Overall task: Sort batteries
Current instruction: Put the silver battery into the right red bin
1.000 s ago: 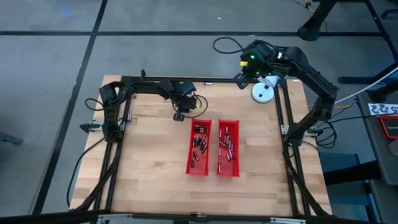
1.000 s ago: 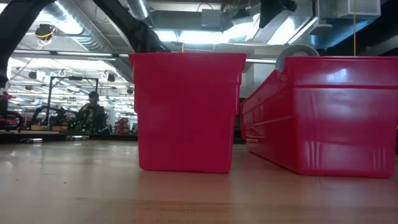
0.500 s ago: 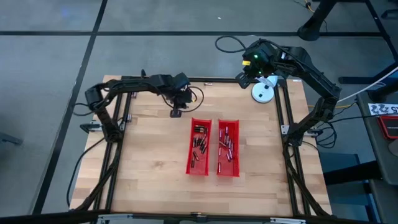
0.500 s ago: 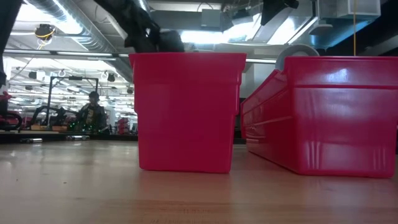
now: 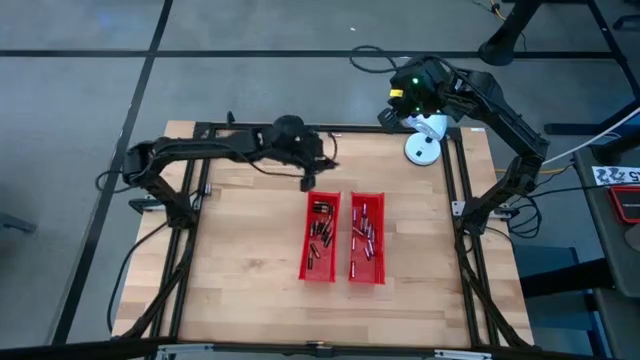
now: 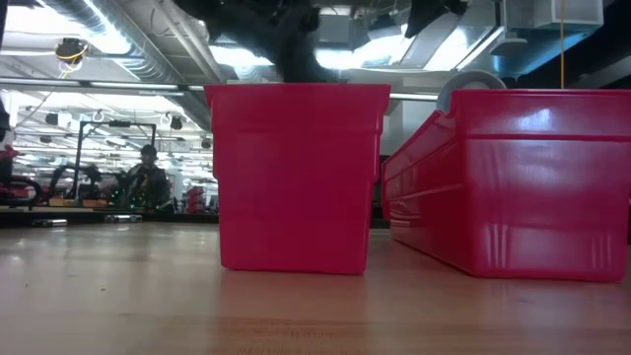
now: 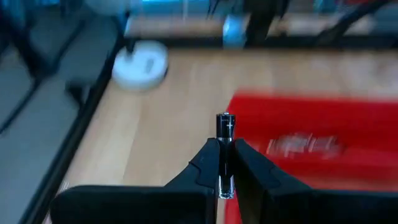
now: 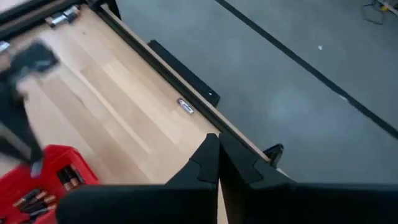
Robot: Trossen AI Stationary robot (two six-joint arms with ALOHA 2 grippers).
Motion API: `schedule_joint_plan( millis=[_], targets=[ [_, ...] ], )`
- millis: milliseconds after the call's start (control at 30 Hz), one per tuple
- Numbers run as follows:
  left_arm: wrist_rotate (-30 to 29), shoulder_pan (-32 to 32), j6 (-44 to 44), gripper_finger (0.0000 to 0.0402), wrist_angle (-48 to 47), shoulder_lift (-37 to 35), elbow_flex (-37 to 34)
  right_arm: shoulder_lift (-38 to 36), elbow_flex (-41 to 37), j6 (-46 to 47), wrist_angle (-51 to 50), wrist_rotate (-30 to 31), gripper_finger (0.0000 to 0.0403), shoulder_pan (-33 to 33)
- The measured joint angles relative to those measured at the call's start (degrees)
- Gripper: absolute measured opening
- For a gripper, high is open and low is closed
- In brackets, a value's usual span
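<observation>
My left gripper (image 5: 308, 182) hovers by the far end of the left red tray (image 5: 303, 262), shut on one dark battery (image 7: 224, 143) with silvery ends. Several more batteries (image 5: 320, 232) lie loose in that tray and in the right red tray (image 5: 381, 262). In the low view both trays (image 6: 296, 177) (image 6: 513, 177) stand on the wooden table, with the left arm dark above the left one. My right gripper (image 8: 217, 163) is shut and empty, held high over the table's far right corner (image 5: 385, 118). My left gripper pinches the battery's dark body (image 7: 224, 163) between its two fingertips (image 7: 208, 158). One metal end (image 7: 225, 116) sticks out past the fingertips. The battery is lifted clear of the table and the tray.
A white round disc (image 5: 422, 148) lies at the table's far right corner, under the right arm. A black frame (image 5: 455, 190) runs along the table's edges. Bare wood stretches left of and in front of the trays. A person shows far off in the room (image 6: 148, 177).
My left gripper has risen from the table and swung toward the table's right, up to the far end of the left tray, tipping up nearer to level as it went. It stays shut on the battery, which is now clear of the table.
</observation>
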Motion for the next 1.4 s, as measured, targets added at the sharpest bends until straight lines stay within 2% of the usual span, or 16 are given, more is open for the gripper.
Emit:
schedule_joint_plan(
  millis=[133, 300, 433, 600, 833, 1100, 1200, 1400],
  targets=[
    [0.2, -3.2, 0.3, 0.0016, 9.7, 2.9, 0.1, 0.0, 0.0, -0.9, 1.0, -2.4, 0.0005, -1.0],
    [1.7, -2.0, -2.4, 0.0021, 18.7, 6.9, 0.1, 0.0, 0.0, -1.2, 2.0, -2.5, 0.0005, -1.1],
    [6.5, -2.7, -6.5, 0.0022, 25.1, 11.6, 0.8, 0.0, 0.0, -1.2, 2.2, -2.9, 0.0005, -1.1],
    [15.0, -3.0, -13.8, 0.0017, 25.8, 18.1, 4.7, 0.0, 0.0, -1.2, 2.2, -3.0, 0.0005, -1.1],
    [22.9, -3.7, -22.0, 0.0025, 25.0, 23.7, 8.7, 0.0, 0.0, -0.9, 1.6, -3.4, 0.0005, -0.9],
    [28.1, -4.0, -30.9, 0.0030, 25.0, 26.1, 8.8, 0.0, 0.0, -0.8, 1.7, -3.5, 0.0005, -0.9],
    [28.5, -3.9, -30.2, 0.0052, 25.2, 26.1, 8.8, 0.0, 0.0, -0.8, 1.7, -3.5, 0.0005, -0.9],
    [29.8, -3.3, -30.4, 0.0133, 25.4, 26.1, 8.8, 0.0, 0.0, -0.8, 1.7, -3.6, 0.0005, -0.9]
  ],
)
